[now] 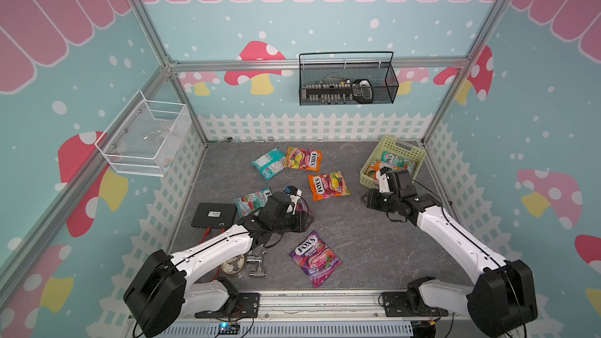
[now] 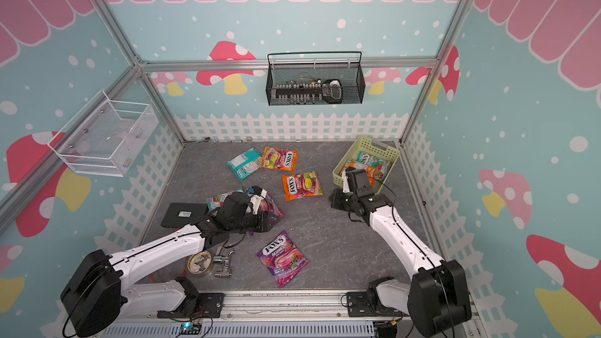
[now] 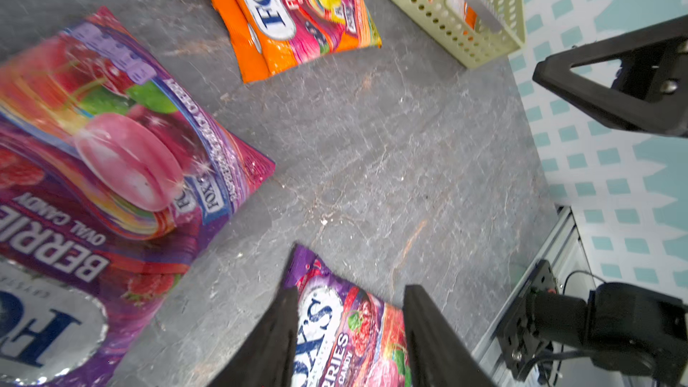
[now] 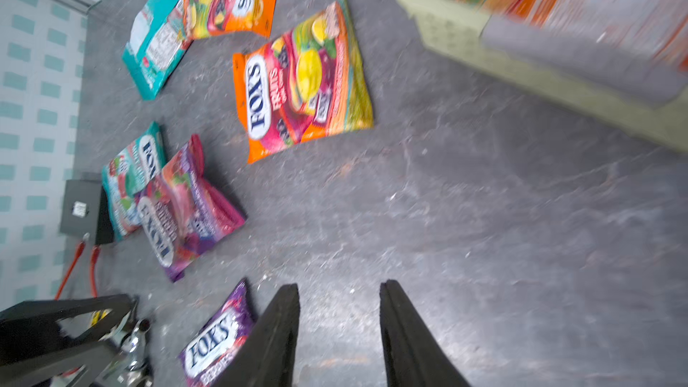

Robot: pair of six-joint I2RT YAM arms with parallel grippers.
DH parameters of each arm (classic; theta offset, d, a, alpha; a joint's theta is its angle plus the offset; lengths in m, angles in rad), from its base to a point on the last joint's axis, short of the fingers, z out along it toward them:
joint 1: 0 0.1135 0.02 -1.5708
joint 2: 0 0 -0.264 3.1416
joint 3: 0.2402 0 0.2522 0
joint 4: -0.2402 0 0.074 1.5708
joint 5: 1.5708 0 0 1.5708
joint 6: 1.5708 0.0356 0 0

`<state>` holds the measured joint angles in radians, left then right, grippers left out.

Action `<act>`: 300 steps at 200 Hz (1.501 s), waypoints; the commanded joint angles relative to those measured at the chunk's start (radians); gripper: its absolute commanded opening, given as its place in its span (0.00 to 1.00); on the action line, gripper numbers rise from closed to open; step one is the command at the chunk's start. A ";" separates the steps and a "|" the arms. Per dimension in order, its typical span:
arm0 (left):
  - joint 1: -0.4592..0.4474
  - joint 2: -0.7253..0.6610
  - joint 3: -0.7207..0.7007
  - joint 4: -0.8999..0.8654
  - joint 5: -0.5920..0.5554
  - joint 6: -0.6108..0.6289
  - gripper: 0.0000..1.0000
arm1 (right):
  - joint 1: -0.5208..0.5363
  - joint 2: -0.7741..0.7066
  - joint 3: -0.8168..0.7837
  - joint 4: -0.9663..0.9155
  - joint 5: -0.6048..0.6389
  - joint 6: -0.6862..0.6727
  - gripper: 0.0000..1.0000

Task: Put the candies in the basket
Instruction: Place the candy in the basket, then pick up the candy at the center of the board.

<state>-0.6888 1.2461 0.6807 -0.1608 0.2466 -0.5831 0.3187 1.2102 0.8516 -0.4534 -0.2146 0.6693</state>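
Several FOX'S candies lie on the grey floor: a teal bag (image 1: pixel 268 162), two orange bags (image 1: pixel 302 159) (image 1: pixel 328 186), a teal bag (image 1: pixel 252 201) half under my left arm, a crumpled purple bag (image 1: pixel 305 207) and a flat purple bag (image 1: pixel 315 258). The yellow-green basket (image 1: pixel 390 144) at the far right holds a teal bag (image 1: pixel 393 159) and an orange bag (image 1: pixel 374 167). My left gripper (image 3: pixel 350 288) hovers open and empty beside the crumpled purple bag (image 3: pixel 111 150); the flat purple bag (image 3: pixel 346 329) shows between its fingers. My right gripper (image 4: pixel 338 284) is open over bare floor beside the basket (image 4: pixel 465 42).
A black box (image 1: pixel 213 214), a tape roll (image 1: pixel 232 266) and a metal fitting (image 1: pixel 257 263) sit near the left arm. A black wire basket (image 1: pixel 348 82) hangs on the back wall, a white one (image 1: pixel 146 138) on the left wall.
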 commanded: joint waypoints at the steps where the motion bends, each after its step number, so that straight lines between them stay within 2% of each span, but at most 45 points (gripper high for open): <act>1: -0.026 0.018 -0.039 -0.048 0.037 -0.017 0.43 | 0.072 -0.041 -0.103 -0.018 -0.079 0.157 0.42; 41: -0.049 0.076 -0.091 -0.020 0.019 -0.058 0.37 | 0.294 -0.144 -0.256 -0.014 -0.084 0.365 0.44; 85: -0.050 0.134 -0.114 0.012 0.006 -0.077 0.31 | 0.457 -0.233 -0.361 0.032 -0.101 0.589 0.45; 121: -0.055 0.156 -0.135 0.013 -0.011 -0.082 0.29 | 0.634 -0.163 -0.388 0.142 -0.092 0.729 0.47; 141: -0.056 0.151 -0.152 0.014 -0.023 -0.093 0.29 | 0.690 -0.101 -0.368 0.210 -0.074 0.774 0.48; 190: -0.061 0.150 -0.188 0.025 -0.033 -0.114 0.32 | 0.720 -0.078 -0.410 0.249 -0.020 0.881 0.54; 212: -0.063 0.150 -0.193 0.028 -0.038 -0.119 0.32 | 0.722 -0.059 -0.421 0.283 -0.012 0.890 0.60; 238: -0.064 0.156 -0.196 0.029 -0.046 -0.122 0.34 | 0.726 -0.016 -0.420 0.320 -0.005 0.906 0.61; 257: -0.065 0.160 -0.200 0.028 -0.055 -0.131 0.34 | 0.725 0.009 -0.456 0.420 0.021 0.954 0.61; 273: -0.064 0.157 -0.207 0.029 -0.066 -0.143 0.34 | 0.724 0.003 -0.504 0.544 0.092 0.989 0.62; 287: -0.064 0.153 -0.214 0.029 -0.072 -0.154 0.34 | 0.709 0.000 -0.521 0.625 0.183 0.959 0.61; 300: -0.064 0.144 -0.219 0.028 -0.073 -0.160 0.34 | 0.670 0.016 -0.530 0.717 0.191 0.903 0.61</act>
<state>-0.7486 1.3884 0.5022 -0.0708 0.2157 -0.7200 1.0313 1.2030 0.3580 0.0814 -0.1501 1.6127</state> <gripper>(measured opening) 0.338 0.611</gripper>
